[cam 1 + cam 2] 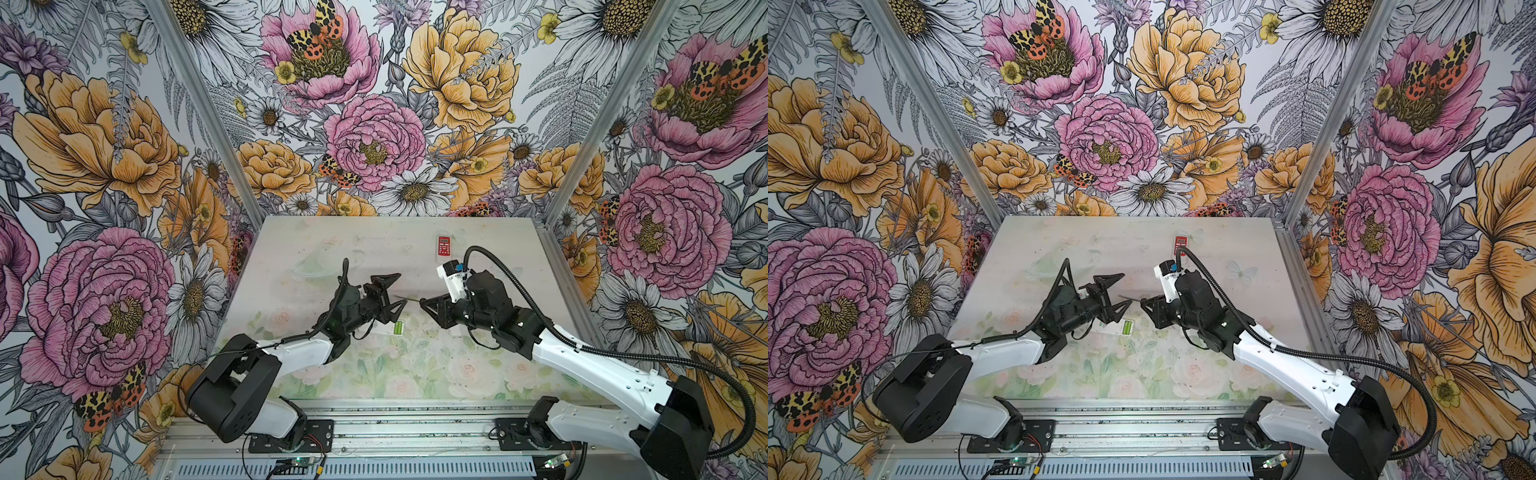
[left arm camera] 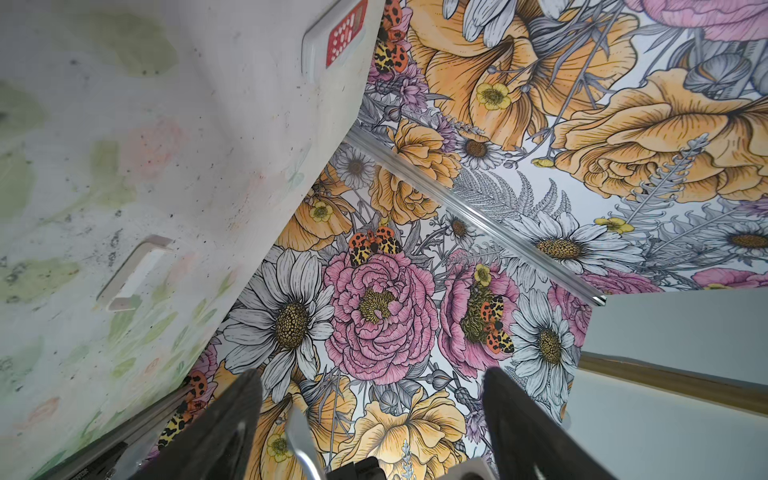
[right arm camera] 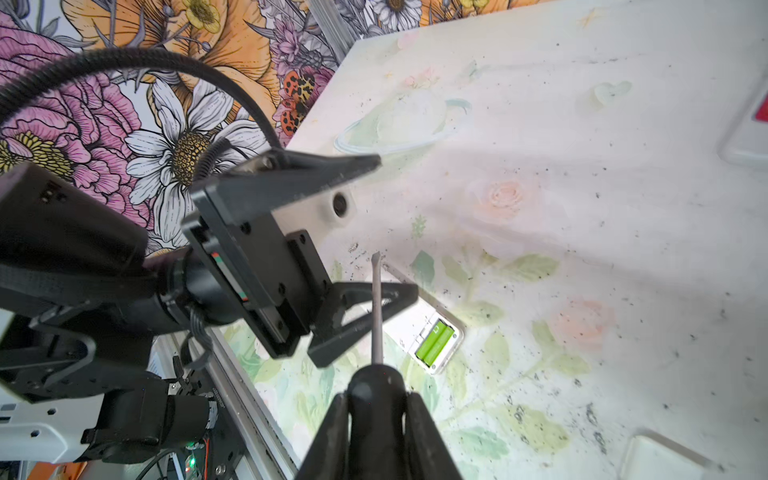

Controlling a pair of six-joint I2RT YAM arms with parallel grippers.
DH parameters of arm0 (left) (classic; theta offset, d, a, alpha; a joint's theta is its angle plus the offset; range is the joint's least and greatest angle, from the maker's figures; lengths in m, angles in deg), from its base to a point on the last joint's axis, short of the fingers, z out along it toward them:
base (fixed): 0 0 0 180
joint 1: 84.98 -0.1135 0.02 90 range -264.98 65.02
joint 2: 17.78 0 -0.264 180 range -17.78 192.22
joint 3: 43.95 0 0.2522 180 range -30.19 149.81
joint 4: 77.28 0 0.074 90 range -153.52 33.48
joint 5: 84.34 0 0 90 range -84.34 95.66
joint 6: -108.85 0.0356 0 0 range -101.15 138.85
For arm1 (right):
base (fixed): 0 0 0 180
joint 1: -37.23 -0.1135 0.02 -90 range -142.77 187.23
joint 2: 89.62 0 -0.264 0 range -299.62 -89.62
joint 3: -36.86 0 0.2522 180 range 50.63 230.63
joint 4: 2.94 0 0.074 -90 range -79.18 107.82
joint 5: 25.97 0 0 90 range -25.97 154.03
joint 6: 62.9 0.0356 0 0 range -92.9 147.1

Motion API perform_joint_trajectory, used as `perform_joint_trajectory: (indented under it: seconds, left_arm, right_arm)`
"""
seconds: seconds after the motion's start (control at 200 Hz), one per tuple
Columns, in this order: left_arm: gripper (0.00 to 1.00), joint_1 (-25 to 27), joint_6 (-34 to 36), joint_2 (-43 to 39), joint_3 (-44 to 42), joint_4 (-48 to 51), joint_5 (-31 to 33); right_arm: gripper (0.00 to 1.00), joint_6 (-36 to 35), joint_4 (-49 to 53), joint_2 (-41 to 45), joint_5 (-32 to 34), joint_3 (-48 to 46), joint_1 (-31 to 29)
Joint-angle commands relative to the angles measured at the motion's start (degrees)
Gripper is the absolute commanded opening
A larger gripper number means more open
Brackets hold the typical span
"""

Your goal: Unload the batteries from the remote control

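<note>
Here, green batteries point(image 1: 398, 327) lengthwise front-to-back; left jaws agape, empty; right jaws tight on screwdriver point(image 3: 377, 332).

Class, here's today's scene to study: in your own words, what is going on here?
The right gripper is shut on a screwdriver, its shaft pointing toward the left gripper, which hangs open beside the tip, holding nothing. Below them a white remote lies on the table with its compartment uncovered and two green batteries sitting inside, not yet taken out.

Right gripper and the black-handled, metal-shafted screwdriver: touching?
Touching. The right wrist view shows the right gripper clamping the black-handled, metal-shafted screwdriver from both sides.
</note>
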Motion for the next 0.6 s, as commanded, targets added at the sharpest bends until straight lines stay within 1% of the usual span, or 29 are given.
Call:
perform_joint_trajectory:
  seconds: [0.0, 0.035, 0.06, 0.1, 0.15, 0.195, 0.28, 0.35, 0.42, 0.46, 0.47, 0.535, 0.595]
  left_arm:
    - [0.92, -4.78, 15.53, -8.71, 6.5, 21.43, -5.18]
    - [0.93, -6.14, 22.67, -11.17, 9.78, 31.77, -4.88]
    - [0.98, -6.82, 27.99, -12.64, 12.27, 39.83, -3.95]
    - [0.99, -7.83, 36.03, -14.49, 16.08, 50.46, -1.84]
    - [0.99, -8.92, 45.01, -16.1, 19.71, 59.79, 0.73]
    - [0.99, -9.66, 51.06, -17.34, 21.64, 65.27, 2.67]
    - [0.99, -10.27, 61.82, -19.3, 23.13, 70.08, 5.85]
    - [0.99, -10.06, 70.79, -19.98, 23.45, 71.71, 7.19]
    - [0.99, -9.49, 80.26, -19.35, 24.32, 75.16, 11.32]
    - [0.99, -9.33, 85.88, -18.91, 24.68, 75.81, 11.33]
    - [0.99, -9.3, 88.78, -18.9, 24.76, 75.9, 11.44]
    - [0.99, -7.78, 98.51, -19.14, 24.59, 75.93, 13.75]
    - [0.99, -5.73, 109.04, -19.89, 23.77, 75.65, 16.17]
  right_arm:
    - [0.0, 4.3, 7.86, 2.24, 7.31, 3.02, -0.5]
    - [0.0, 5.83, 10.6, 2.39, 9.51, 3.93, -0.49]
    - [0.0, 7.15, 12.67, 2.48, 11.16, 4.5, -0.49]
    - [0.0, 9.12, 15.54, 2.24, 12.96, 5.93, -0.48]
    - [0.0, 12.01, 18.84, 1.98, 14.86, 7.27, -0.5]
    - [0.0, 14.99, 21.56, 1.62, 16.39, 8.33, -0.41]
    - [0.0, 19.41, 23.64, 0.89, 16.37, 9.73, -0.58]
    - [0.0, 20.64, 26.7, -0.41, 16.67, 12.01, -0.82]
    - [0.0, 21.81, 30.2, -1.44, 17.45, 14.21, -0.93]
    - [0.0, 22.4, 31.45, -1.72, 17.6, 15.09, -0.94]
    - [0.0, 22.51, 31.75, -1.76, 17.7, 15.25, -0.93]
    - [0.0, 22.73, 33.16, -1.89, 17.98, 16.1, -0.93]
    - [0.0, 22.64, 33.41, -1.58, 18.1, 16.08, -0.93]
